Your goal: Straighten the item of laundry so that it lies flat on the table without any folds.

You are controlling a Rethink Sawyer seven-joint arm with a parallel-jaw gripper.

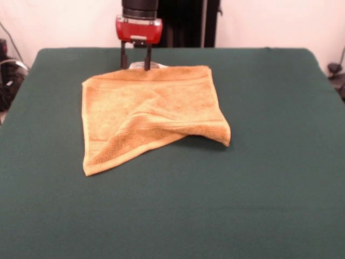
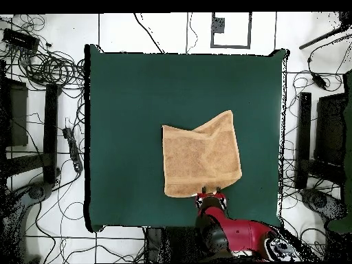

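The item of laundry, a golden-orange towel (image 1: 151, 110), lies a little left of the table's (image 1: 269, 194) middle in the front view. Its near right part is folded over, so the near edge runs slantwise to a raised corner at the right. A woven band shows near the lower left. In the overhead view the towel (image 2: 201, 158) has a notched top edge on the green table (image 2: 124, 96). My gripper (image 1: 135, 63) stands at the towel's far edge, open, with its two dark fingers (image 1: 124, 58) apart and their tips at the hem. From overhead the gripper (image 2: 211, 189) sits at the towel's bottom edge.
The red and black arm (image 2: 234, 237) reaches in over the table's bottom edge in the overhead view. Cables (image 2: 48, 65) and dark equipment (image 2: 330, 130) lie on the floor round the table. Green cloth spreads wide on every side of the towel.
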